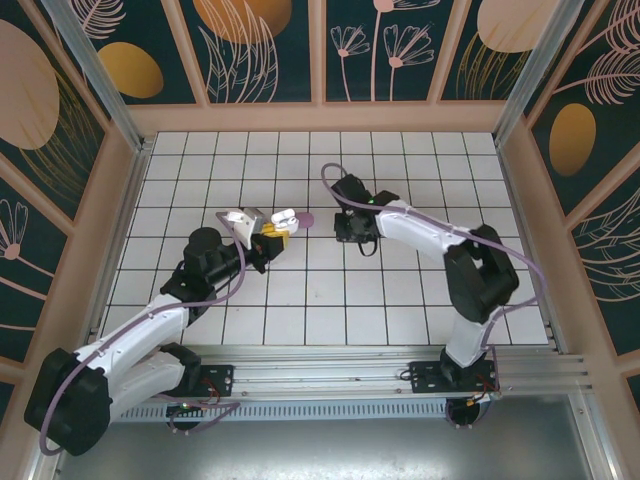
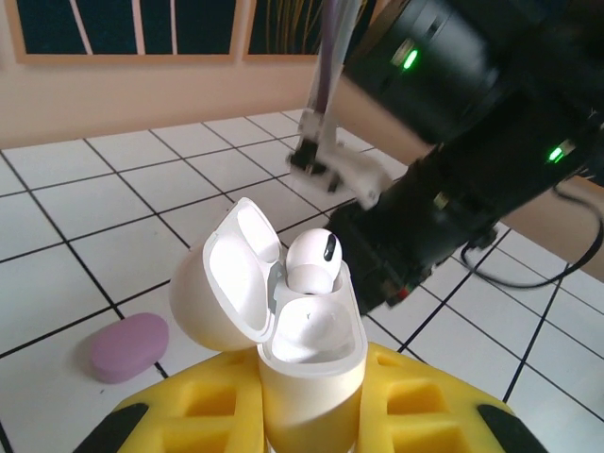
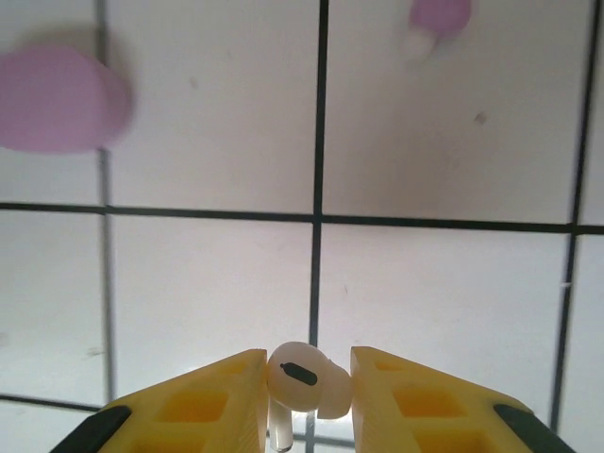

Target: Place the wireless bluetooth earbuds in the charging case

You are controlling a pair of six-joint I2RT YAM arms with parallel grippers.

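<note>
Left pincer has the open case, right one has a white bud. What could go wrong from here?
The right pincer grips the white earbud by its rounded head at the very fingertips, so it might twist or pop out when pressed in. The seated bud in the charging case appears to sit high; a nudge could dislodge it. The open lid leans beside the slots and could be struck on approach.

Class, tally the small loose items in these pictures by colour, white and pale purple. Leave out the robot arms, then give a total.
White: 3 (the open charging case, the seated earbud in it, the held earbud in the right claw)
Pale purple: 2 (the pebble-shaped piece, the small purple bud)
Total: 5
</note>
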